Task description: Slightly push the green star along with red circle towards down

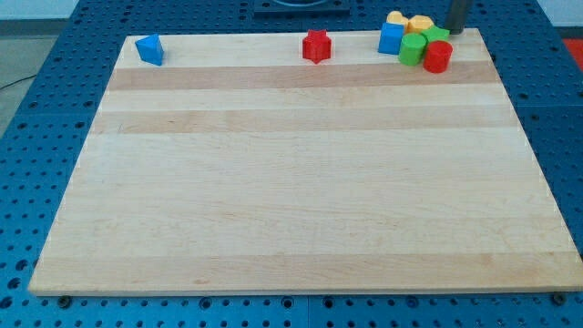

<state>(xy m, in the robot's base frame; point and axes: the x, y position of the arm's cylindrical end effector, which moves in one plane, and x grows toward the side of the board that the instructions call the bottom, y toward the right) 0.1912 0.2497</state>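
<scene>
A blue block (149,49) (shape unclear) is seen near the top-left corner of the wooden board (291,210). A red star (316,46) is set at the top edge, near the middle. Towards the top-right corner a cluster is packed: a blue cube (392,39), two yellow blocks (407,21) behind it, a green cylinder (413,49), the green star (436,35) and the red circle (438,56), touching. My tip (453,31) is placed just right of the green star; no gripper is carried, so no grasp is shown.
</scene>
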